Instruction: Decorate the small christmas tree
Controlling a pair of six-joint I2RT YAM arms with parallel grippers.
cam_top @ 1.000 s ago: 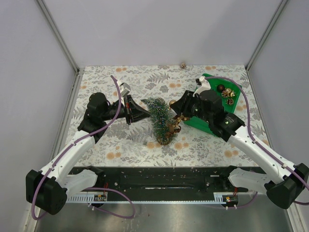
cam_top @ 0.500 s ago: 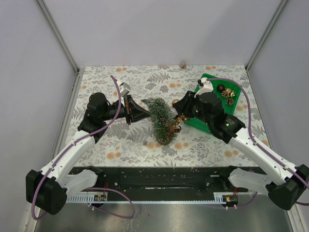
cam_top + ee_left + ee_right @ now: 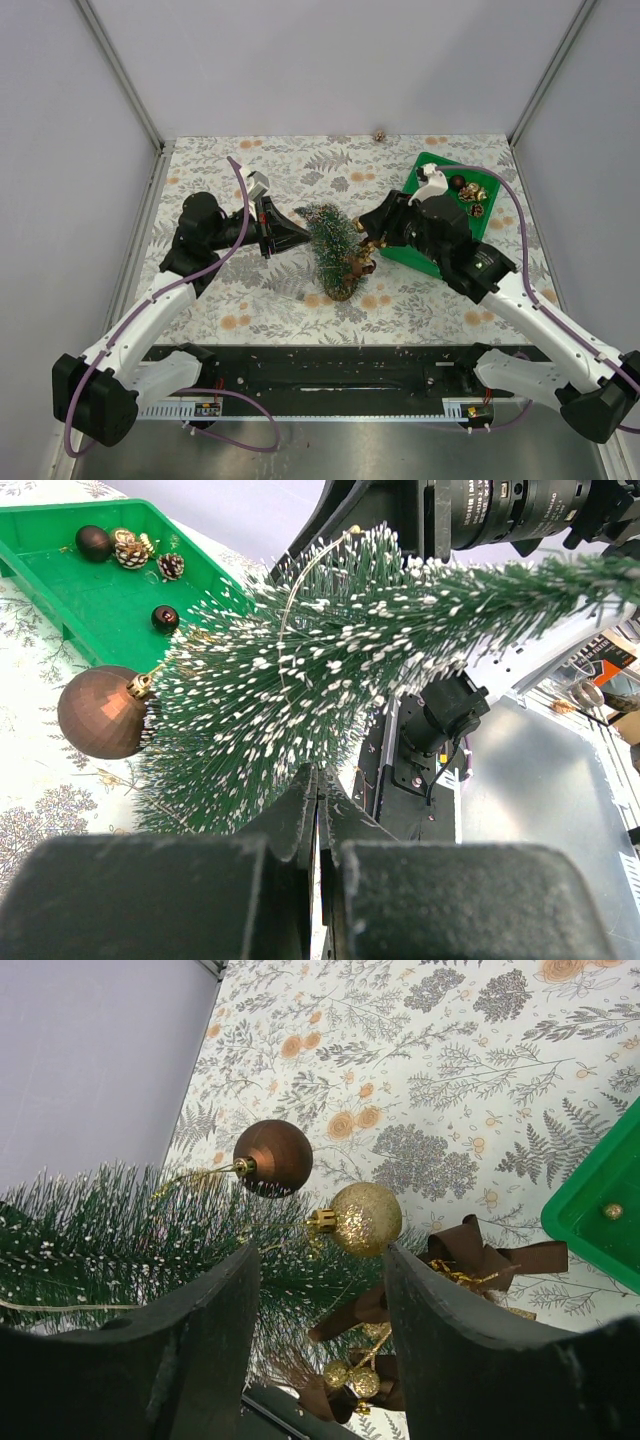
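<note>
The small christmas tree [image 3: 328, 240] [image 3: 330, 670] leans tilted at the middle of the table, dark green with frosted bristles. My left gripper [image 3: 298, 236] [image 3: 318, 778] is shut, its tips buried in the tree's bristles at its left side. A brown ball [image 3: 100, 712] [image 3: 272, 1157], a gold glitter ball [image 3: 365, 1218] and a brown bow [image 3: 490, 1258] with small gold beads hang on the tree. My right gripper [image 3: 372, 240] [image 3: 320, 1252] stands open just right of the tree. The gold ball hangs just beyond its tips, and nothing is between the fingers.
A green tray [image 3: 418, 256] [image 3: 90, 605] lies at the right under the right arm, with several small balls and pinecones [image 3: 470, 195] at its far end. A small brown ornament [image 3: 379, 133] sits at the table's far edge. Walls close in the sides.
The right gripper's jaws have spread wider and the arm has drawn back a little to the right. The gold ball stays on the tree. The left arm has not moved.
</note>
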